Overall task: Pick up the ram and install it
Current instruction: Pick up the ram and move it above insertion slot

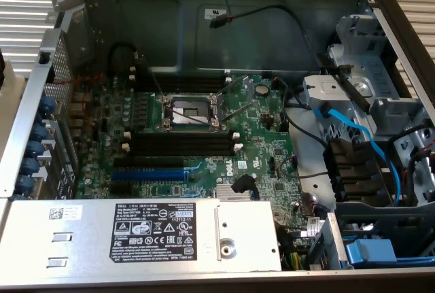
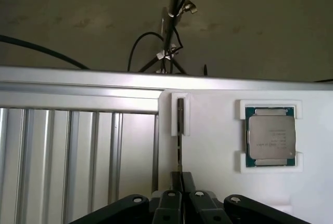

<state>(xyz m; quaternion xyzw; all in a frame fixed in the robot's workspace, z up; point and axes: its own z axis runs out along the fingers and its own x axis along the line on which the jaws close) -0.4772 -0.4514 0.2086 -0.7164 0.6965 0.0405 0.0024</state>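
Wrist view gives us the ram point(image 2: 179, 141) edge-on: a thin dark stick standing on its long edge on the white surface point(image 2: 213, 177), its far end seated in a small white holder point(image 2: 173, 116). The claw point(image 2: 179, 178) is clenched around the stick near its middle, its dark fingers pressed to the two flat faces with no gap that we can see. A processor chip point(image 2: 270, 135) sits near it in its own white corner brackets, apart from the ram.

In the exterior view we look into the open computer case point(image 1: 380, 7), where the black memory slots point(image 1: 180, 145) lie empty just beside the bare processor socket point(image 1: 190, 111), white end clips point(image 1: 237, 147) at their ends.

Our worries, as judgement only: the grip sits near the middle, yet the stick could pivot or sag in the claw. With the far end in the holder, a crooked pull could bind it or drag the holder along. At the board, a tilted stick might miss the narrow slot, strike a clip, or stray onto the exposed socket.
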